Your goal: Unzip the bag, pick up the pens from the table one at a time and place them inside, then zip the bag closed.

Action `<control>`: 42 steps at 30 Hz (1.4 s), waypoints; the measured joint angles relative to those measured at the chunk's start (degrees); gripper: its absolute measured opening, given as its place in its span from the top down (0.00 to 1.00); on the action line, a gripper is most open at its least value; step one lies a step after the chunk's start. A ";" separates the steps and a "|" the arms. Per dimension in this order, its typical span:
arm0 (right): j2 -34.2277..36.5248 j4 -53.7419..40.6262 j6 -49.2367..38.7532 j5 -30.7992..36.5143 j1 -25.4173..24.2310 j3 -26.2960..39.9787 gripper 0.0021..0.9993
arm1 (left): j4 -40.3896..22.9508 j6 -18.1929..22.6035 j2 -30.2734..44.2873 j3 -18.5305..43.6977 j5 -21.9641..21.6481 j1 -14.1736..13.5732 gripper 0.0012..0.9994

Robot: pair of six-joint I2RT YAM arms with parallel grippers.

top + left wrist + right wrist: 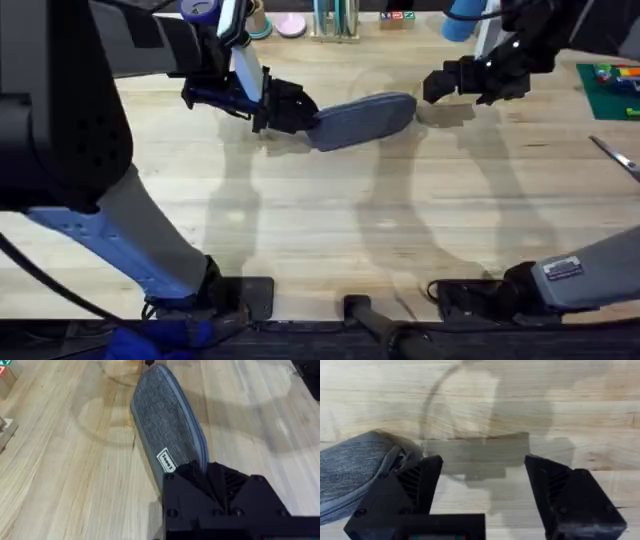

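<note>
The grey-blue bag [365,118] lies slanted on the wooden table [320,220], far of centre. My left gripper [290,108] is shut on the bag's left end. In the left wrist view the bag [167,420] stretches away from that gripper [200,472], with its zipper running along one long edge. My right gripper [435,88] hovers open just past the bag's right end, apart from it. In the right wrist view the rounded end of the bag [350,470] sits beside one finger [410,485], and my right gripper [482,485] has only bare wood between its fingers. The pens stand in a holder at the far edge.
Silver scissors [615,155] lie near the right edge, below a green mat [610,90] with small coloured items. Along the far edge stand a blue cup [462,20], a holder [335,20] and a pink item [290,25]. Bare wood spans the table's near half.
</note>
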 joint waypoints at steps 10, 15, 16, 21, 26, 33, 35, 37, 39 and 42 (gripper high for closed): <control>-0.35 -0.26 0.00 0.17 0.00 0.00 0.00 | -0.13 0.01 0.00 0.00 0.22 0.09 0.74; -3.07 -0.71 0.00 0.19 0.00 -0.02 0.00 | -0.23 -0.19 0.00 0.00 0.46 0.55 0.36; -3.67 -0.78 0.00 0.19 0.00 -0.02 0.00 | -0.24 -0.17 0.00 0.00 0.52 0.55 0.31; -6.36 -1.42 0.00 0.17 0.00 -0.02 0.00 | -0.24 -0.19 0.00 0.00 0.61 0.55 0.01; -9.37 -1.51 0.00 0.17 0.00 -0.02 0.00 | -0.22 -0.17 0.00 0.00 0.59 0.55 0.00; -14.29 -1.95 0.00 0.22 0.84 -0.02 0.00 | -0.23 -0.17 0.00 0.00 0.61 0.55 0.00; -15.08 -1.95 0.00 0.22 1.87 -0.02 0.00 | 0.06 -0.15 0.00 0.00 0.61 0.55 0.00; -15.69 -1.98 0.00 0.22 3.29 -0.02 0.00 | 0.45 -0.15 0.00 0.00 0.61 0.55 0.00; -16.20 -1.99 0.00 0.20 4.88 -0.02 0.00 | -0.28 -0.16 0.00 0.00 0.62 0.61 0.00; -17.09 -1.99 0.00 0.20 7.54 -0.02 0.00 | -2.33 -0.16 0.00 0.00 0.79 0.93 0.00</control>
